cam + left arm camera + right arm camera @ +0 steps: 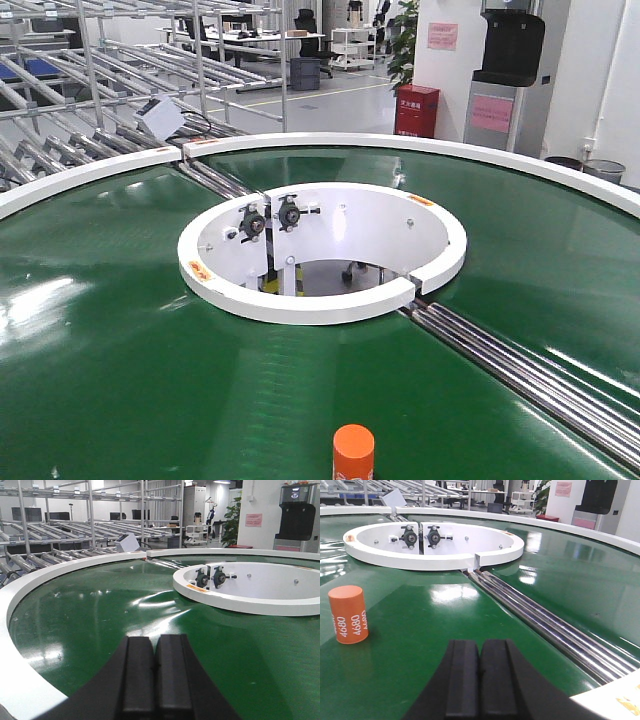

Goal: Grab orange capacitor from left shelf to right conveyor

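Orange capacitor [349,614] upright on the dark-green belt of the right conveyor [120,360], white "4680" printed down its side, free of any grip. Seen from the front camera, standing at the near edge of the belt [353,452], on the near side of the white inner ring [300,300], with open belt between the two. Seen from the right wrist camera, on the same side of the inner ring [435,560], off to the left of the right gripper [480,680] and apart from it; nothing touching it.

Right gripper: jaws pressed together, the two black pads meeting along a thin seam, nothing pinched between them, held low over the belt. Metal rollers [545,625] running from the gap in the inner ring out toward the white outer rim, passing to the right of the gripper.

Left gripper [156,680]: jaws likewise closed pad against pad, empty, over bare green belt, with the inner ring [240,600] ahead and to the right and the white outer rim [30,690] curving past close on the left.

Beyond the far rim, a steel roller rack [60,555] with a small grey box [127,542] at its edge. Also past the far rim, a red cabinet [416,110] and a black-and-grey machine [508,70].
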Controlling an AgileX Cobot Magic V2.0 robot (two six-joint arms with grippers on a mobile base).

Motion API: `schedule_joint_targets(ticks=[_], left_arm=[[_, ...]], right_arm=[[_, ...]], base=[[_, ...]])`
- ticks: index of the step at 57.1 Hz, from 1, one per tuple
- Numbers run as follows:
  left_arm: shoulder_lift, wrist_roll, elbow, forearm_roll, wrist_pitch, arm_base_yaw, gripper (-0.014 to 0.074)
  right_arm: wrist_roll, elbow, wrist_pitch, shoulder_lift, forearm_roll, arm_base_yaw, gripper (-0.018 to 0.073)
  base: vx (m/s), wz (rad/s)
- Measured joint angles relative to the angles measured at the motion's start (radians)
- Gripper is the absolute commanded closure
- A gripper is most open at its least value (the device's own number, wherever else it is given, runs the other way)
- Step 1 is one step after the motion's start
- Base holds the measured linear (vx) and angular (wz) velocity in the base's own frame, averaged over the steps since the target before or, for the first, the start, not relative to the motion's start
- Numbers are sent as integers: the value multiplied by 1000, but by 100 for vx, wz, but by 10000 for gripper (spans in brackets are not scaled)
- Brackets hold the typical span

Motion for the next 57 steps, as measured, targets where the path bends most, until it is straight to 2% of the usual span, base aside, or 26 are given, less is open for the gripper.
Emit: schedule_joint_targets(ticks=[32, 41, 57], left_arm=[[0, 0, 0, 0, 0, 0, 602], [0, 0, 0, 0, 0, 0, 602], [0, 0, 0, 0, 0, 0, 602]], right_arm=[[10, 3, -39, -32, 0, 0, 571], [84, 3, -40, -32, -84, 0, 571], [106, 3, -40, -32, -95, 0, 568]], base=[[0, 0], [0, 0], [0, 0]])
